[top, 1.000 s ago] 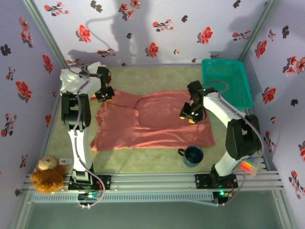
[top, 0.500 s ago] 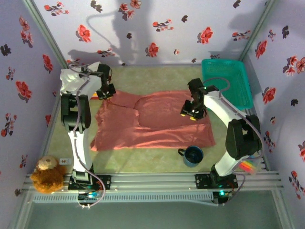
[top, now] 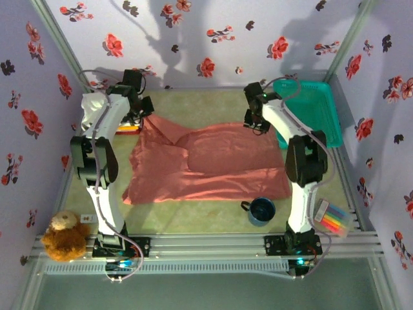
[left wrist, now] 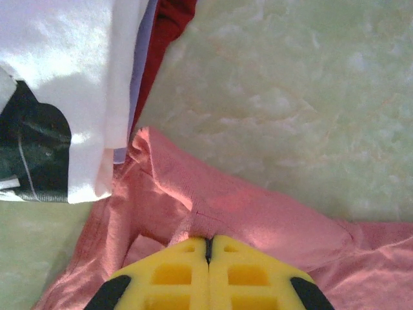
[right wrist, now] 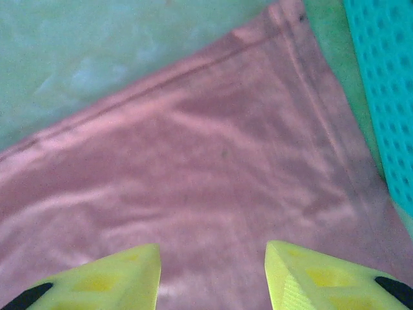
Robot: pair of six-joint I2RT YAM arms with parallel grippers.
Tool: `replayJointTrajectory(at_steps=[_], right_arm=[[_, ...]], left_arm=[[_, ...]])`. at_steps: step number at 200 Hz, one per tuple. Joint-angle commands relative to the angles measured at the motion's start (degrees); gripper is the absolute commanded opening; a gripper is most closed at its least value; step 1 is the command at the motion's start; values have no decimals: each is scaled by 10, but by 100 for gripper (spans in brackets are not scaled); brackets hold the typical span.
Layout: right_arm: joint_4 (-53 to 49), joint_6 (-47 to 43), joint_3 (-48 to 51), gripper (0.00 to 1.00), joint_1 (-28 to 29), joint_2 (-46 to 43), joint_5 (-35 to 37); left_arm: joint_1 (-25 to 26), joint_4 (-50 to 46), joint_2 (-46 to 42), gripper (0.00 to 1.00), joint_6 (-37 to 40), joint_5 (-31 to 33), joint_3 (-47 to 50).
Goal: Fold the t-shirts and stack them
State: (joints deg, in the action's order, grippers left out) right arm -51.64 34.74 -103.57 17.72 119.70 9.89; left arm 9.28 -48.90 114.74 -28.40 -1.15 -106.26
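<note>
Salmon-pink t-shirt (top: 213, 168) lies spread on the bench (top: 206, 102), beside the teal basket (top: 319, 119) and reaching well away from it; its long axis runs across the bench, one short end toward the basket and the other pointing away from it; where the collar lies cannot be told. An upper layer of the same cloth is folded over the half nearer the basket; the corner of the shirt closest to the basket lies flat, just beside the basket's wall, with a stitched hem running along both edges that meet there. The right gripper (top: 258, 123) hangs over that corner; in its wrist view the right gripper (right wrist: 213, 258) stands wide open with nothing between its yellow fingers; whether they touch the cloth cannot be told. At the end farthest from the basket the far corner of the shirt is drawn up into a creased peak; the left gripper (top: 143, 113) has it; seen from the wrist, the left gripper (left wrist: 208, 241) is closed tight, a pinch of pink cloth caught at its tips. Beyond that peak, still farther from the basket, lies a white t-shirt (left wrist: 58, 71) with black marks; a red t-shirt (left wrist: 169, 26) shows at its edge. A mug (top: 261, 210) stands on the bench against the shirt's near edge, nearer the arm bases than the basket is.
</note>
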Motion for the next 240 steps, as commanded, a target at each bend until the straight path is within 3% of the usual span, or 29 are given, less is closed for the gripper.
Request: replayJointTrajectory(at_steps=[1, 82, 187, 240], right_arm=[[-30, -13, -78, 46, -15, 61, 40], [-65, -32, -280, 42, -37, 228, 50], [-43, -43, -288, 39, -39, 277, 23], [-28, -35, -262, 30, -42, 283, -2]], left_arm=[[1, -23, -16, 0, -11, -18, -16], [1, -22, -22, 0, -17, -41, -10], [1, -27, -19, 0, -14, -45, -11], [0, -32, -26, 0, -10, -44, -11]])
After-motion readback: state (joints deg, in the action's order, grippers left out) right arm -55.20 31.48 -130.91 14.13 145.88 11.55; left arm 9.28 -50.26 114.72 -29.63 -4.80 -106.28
